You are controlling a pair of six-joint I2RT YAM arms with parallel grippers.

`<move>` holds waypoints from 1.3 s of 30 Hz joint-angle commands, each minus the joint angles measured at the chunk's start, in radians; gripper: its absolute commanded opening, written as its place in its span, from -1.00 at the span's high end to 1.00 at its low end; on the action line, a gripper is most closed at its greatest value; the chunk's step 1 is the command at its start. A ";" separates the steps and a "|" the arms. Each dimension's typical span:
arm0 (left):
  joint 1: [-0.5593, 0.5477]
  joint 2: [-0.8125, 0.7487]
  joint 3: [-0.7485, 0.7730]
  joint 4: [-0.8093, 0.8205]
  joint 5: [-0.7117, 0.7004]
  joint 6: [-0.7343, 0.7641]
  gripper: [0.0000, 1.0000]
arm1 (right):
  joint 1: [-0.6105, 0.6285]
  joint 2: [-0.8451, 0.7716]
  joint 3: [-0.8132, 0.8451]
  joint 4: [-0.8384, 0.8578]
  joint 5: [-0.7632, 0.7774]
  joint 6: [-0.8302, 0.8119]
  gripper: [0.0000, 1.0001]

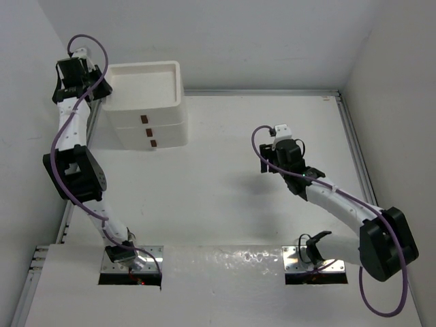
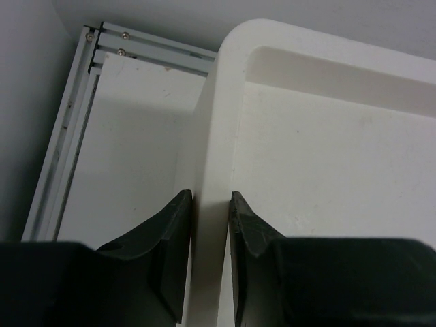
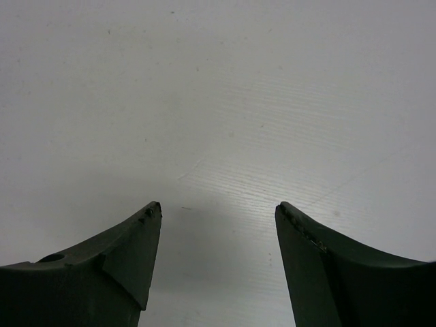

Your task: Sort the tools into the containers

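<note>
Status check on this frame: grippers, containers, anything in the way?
Left gripper shut on left rim of white square plastic stacked container. Right gripper open over white table. No screwdrivers in view; nothing obstructing.

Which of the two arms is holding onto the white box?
The left arm: its fingers pinch the top tray's wall. The right arm's fingers spread open above the table.

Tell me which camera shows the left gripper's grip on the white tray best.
The left wrist view: the left gripper is closed on the top tray wall, one finger on each side. The top external view shows it only from above at the tray's left edge, fingers hidden. The right wrist view shows none of it.
</note>
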 commanded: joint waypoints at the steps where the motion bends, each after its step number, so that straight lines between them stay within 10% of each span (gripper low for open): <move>1: 0.013 0.029 0.079 0.062 0.038 0.010 1.00 | -0.015 -0.049 0.008 0.002 -0.018 -0.035 -0.34; 16: 0.006 0.118 0.176 0.037 0.106 0.045 0.92 | -0.034 -0.067 0.020 -0.027 -0.033 -0.076 -0.40; 24: 0.011 0.055 0.253 -0.015 0.072 0.078 -0.81 | -0.036 -0.093 0.015 -0.061 -0.032 -0.087 -0.64; 30: 0.022 -0.060 0.368 -0.193 -0.048 0.220 -1.00 | -0.036 -0.159 -0.005 -0.102 -0.026 -0.076 -0.98; 39: 0.297 -0.359 -0.257 -0.337 -0.218 0.404 -1.00 | -0.036 -0.334 -0.125 -0.179 0.232 0.096 -0.98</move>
